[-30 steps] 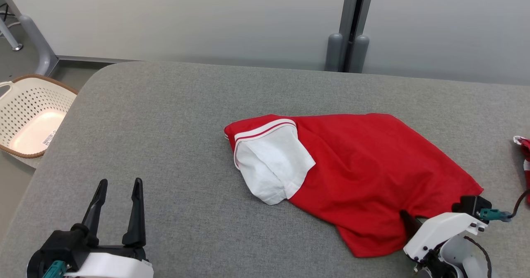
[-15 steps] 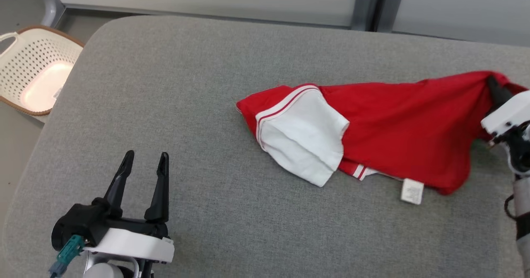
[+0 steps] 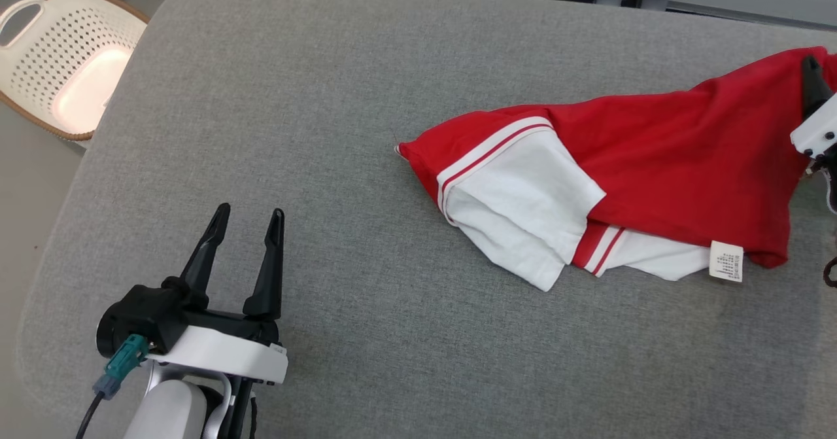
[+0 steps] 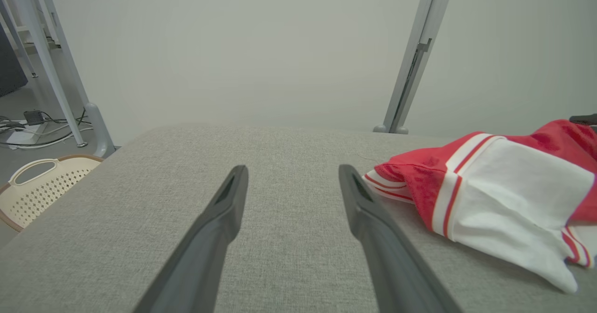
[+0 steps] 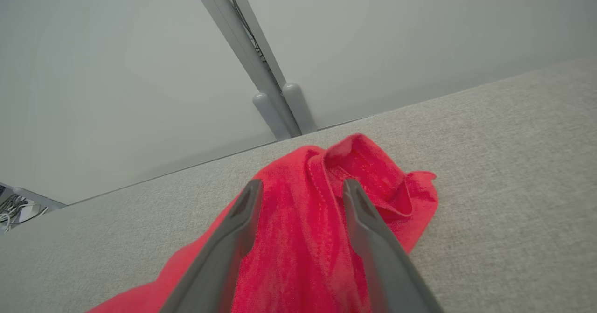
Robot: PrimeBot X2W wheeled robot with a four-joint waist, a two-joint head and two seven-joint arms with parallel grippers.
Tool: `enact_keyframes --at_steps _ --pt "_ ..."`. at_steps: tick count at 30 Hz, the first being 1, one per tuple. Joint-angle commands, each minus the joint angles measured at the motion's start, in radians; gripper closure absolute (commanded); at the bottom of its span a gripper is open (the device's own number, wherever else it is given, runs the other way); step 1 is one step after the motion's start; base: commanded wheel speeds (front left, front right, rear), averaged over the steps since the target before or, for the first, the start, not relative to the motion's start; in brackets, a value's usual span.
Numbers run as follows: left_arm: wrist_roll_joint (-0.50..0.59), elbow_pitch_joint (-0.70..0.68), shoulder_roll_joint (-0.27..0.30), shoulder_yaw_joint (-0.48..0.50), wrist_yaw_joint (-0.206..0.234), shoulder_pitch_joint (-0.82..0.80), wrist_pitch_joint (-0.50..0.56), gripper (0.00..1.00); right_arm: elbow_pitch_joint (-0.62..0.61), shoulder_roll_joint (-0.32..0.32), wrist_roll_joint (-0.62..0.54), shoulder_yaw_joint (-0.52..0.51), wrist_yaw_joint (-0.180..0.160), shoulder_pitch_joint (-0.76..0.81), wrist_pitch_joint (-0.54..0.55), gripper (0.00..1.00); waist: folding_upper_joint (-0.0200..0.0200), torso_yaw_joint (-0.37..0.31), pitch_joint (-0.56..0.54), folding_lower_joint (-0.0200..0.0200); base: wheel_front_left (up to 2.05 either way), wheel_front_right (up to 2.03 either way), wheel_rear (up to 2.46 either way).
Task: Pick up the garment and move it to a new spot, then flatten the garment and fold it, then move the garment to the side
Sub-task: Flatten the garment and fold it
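A grey fabric-covered counter (image 3: 314, 112) with rounded corners spans most of the frame. On its right half lies a crumpled red-and-white fabric garment (image 3: 667, 158), its red body running to the right edge, a white sleeve with red-striped trim folded across its left end, and a small white printed label (image 3: 726, 261) at its lower hem. At the right edge one dark finger of the right tool (image 3: 812, 86) stands over the red cloth. The left tool (image 3: 252, 210), lower left, has its two fingers spread above bare counter, well apart from the garment. A cream perforated plastic basket (image 3: 39, 53) with a brown rim sits beyond the counter's upper left corner.
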Motion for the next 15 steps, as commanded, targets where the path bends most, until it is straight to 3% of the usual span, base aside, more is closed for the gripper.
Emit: enact_keyframes --at_steps 1,7,15 --pt "0.007 0.006 0.001 0.015 -0.007 -0.009 0.0 0.0 0.018 0.009 -0.017 0.01 0.0 -0.001 -0.05 0.0 0.0 -0.033 -0.037 0.0 0.0 0.0 0.0" --pt "0.017 0.017 0.003 0.041 -0.015 0.026 0.0 0.0 -0.015 0.078 -0.007 0.07 0.0 0.058 -0.199 0.0 0.0 -0.109 -0.109 0.0 0.0 0.0 0.0" --pt "0.026 0.011 0.016 0.101 -0.008 0.079 0.0 0.0 -0.244 0.139 0.078 0.291 0.0 0.247 -0.368 0.0 0.0 -0.251 -0.21 0.0 0.0 0.0 0.0"
